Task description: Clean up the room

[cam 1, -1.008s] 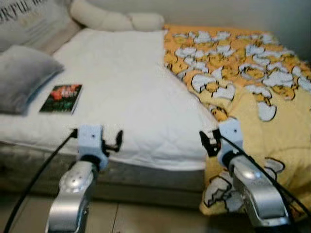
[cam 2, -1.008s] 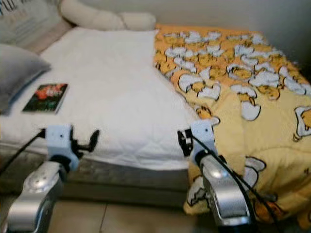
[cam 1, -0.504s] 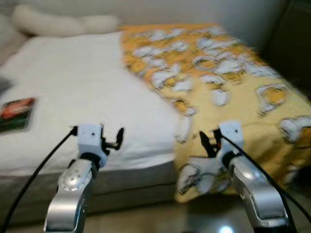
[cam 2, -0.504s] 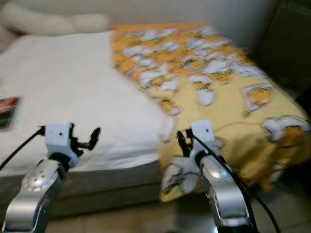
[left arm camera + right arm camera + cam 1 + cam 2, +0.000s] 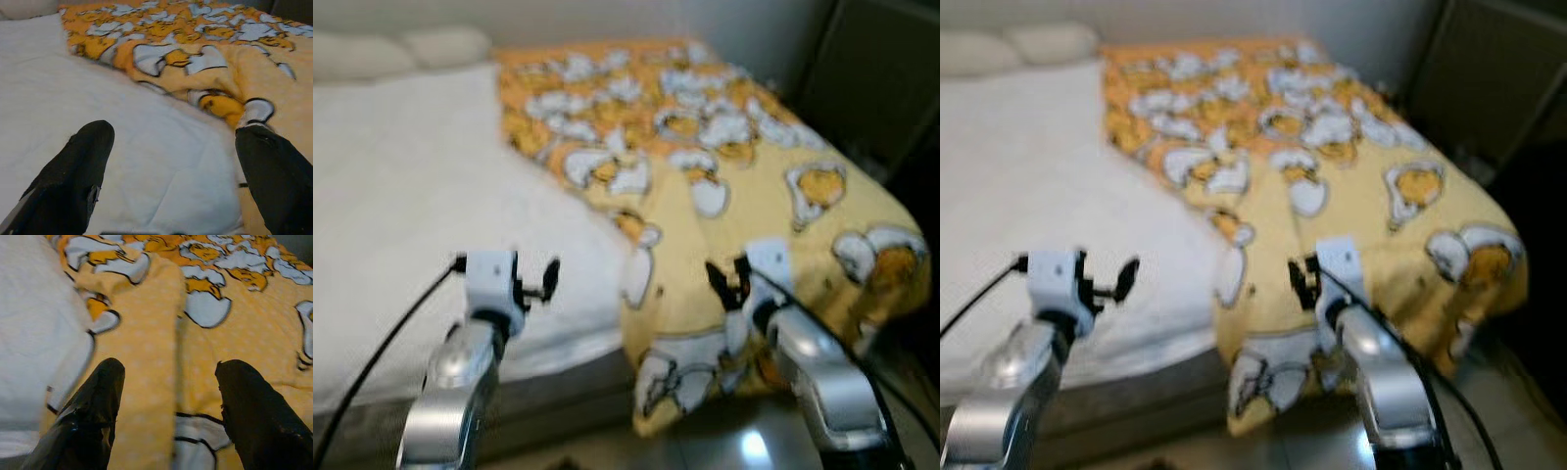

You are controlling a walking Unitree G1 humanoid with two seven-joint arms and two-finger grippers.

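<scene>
A yellow-and-orange cartoon-print blanket (image 5: pixel 744 186) covers the right half of the bed and hangs over its near corner. The left half shows the bare white sheet (image 5: pixel 401 206). My left gripper (image 5: pixel 540 284) hovers open in front of the sheet's near edge, with the sheet and blanket edge (image 5: pixel 205 93) ahead of it. Over the drooping blanket corner my right gripper (image 5: pixel 724 284) is open, empty, its fingers (image 5: pixel 93 416) spread above the yellow fabric (image 5: pixel 161 362).
Pale pillows (image 5: pixel 382 49) lie at the head of the bed. A dark cabinet (image 5: pixel 881 78) stands to the right of the bed. Shiny floor tiles (image 5: pixel 744 446) show below the blanket's hanging corner.
The camera has swung right: the bed has slid left in view, the book and grey pillow are out of frame, and the dark cabinet has come in. Both arms hold the same pose.
</scene>
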